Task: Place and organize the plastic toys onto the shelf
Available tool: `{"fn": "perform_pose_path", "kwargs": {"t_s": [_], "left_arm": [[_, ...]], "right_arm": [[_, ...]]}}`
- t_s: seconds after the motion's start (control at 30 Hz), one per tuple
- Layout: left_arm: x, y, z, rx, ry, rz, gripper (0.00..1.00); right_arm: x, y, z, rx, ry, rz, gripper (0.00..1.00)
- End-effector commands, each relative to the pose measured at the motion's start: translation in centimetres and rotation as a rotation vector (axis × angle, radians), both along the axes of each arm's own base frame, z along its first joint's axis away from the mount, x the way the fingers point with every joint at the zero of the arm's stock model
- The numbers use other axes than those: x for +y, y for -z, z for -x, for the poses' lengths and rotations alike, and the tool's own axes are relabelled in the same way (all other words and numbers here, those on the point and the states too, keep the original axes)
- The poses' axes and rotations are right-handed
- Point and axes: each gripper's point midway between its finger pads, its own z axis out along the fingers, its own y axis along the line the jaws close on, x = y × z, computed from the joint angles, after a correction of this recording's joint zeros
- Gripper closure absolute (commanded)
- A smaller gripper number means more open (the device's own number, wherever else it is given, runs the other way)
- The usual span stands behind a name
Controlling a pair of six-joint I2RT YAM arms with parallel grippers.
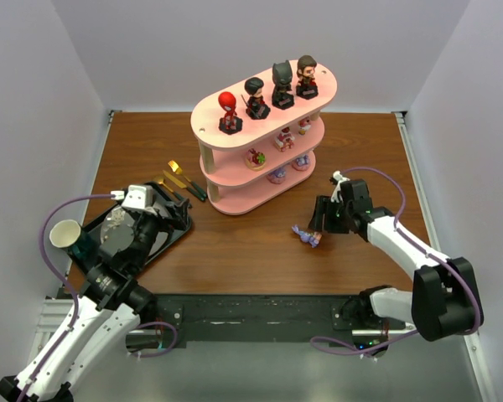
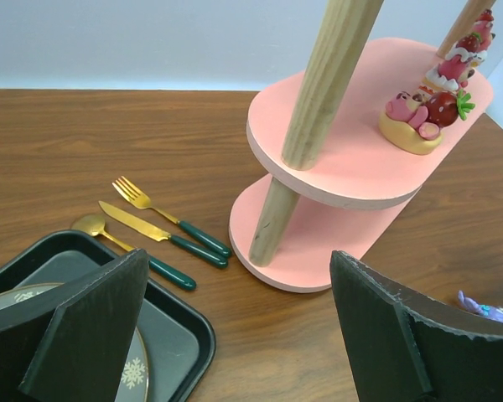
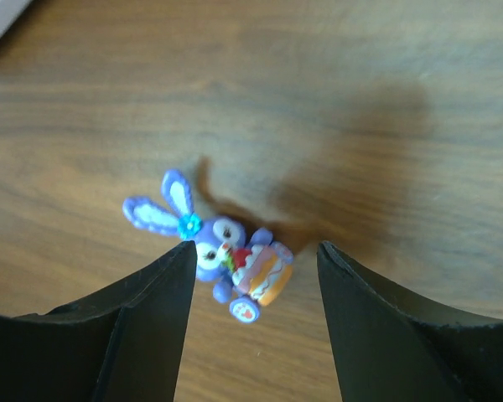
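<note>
A purple bunny toy lies between the open claw fingers.

Desk in front: we see the desk bare between the black tray and the purple bunny, a wide lane up to the shelf.
Around the bunny: bare wood on every side; the right fingers stand spread, one either side of it.
Top board: four big-headed figures fill it in a row, with narrow gaps between them.
Middle board: small toys sit toward its far end; we find the near end bare, but a wooden post stands there.
Left of shelf: cutlery lies between tray and shelf.
</note>
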Motion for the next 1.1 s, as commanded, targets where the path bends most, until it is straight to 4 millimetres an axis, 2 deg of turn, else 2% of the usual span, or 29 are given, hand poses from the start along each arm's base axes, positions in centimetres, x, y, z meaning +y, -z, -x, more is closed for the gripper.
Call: {"fn": "perform_pose_path", "kwargs": {"t_s": [0.0, 0.23, 0.6, 1.07], "left_arm": [[-0.4, -0.3, -0.1, -0.007, 0.02, 0.0, 0.06], [-0.4, -0.4, 0.0, -0.009, 0.026, -0.002, 0.06], [-0.6, -0.3, -0.1, -0.006, 0.033, -0.003, 0.06], [-0.7, -0.1, -0.2, 0.002, 0.037, -0.007, 0.06]], "right_arm": [[2.0, -1.5, 0.6, 0.02, -0.102, -0.115, 0.37], [3.0, -0.7, 2.1, 0.076, -0.18, -0.17, 0.4], [3.4, -0.5, 3.7, 0.11, -0.22, -0.202, 0.51], [3.6, 1.5, 4.3, 0.156, -0.22, -0.204, 0.5]]}}
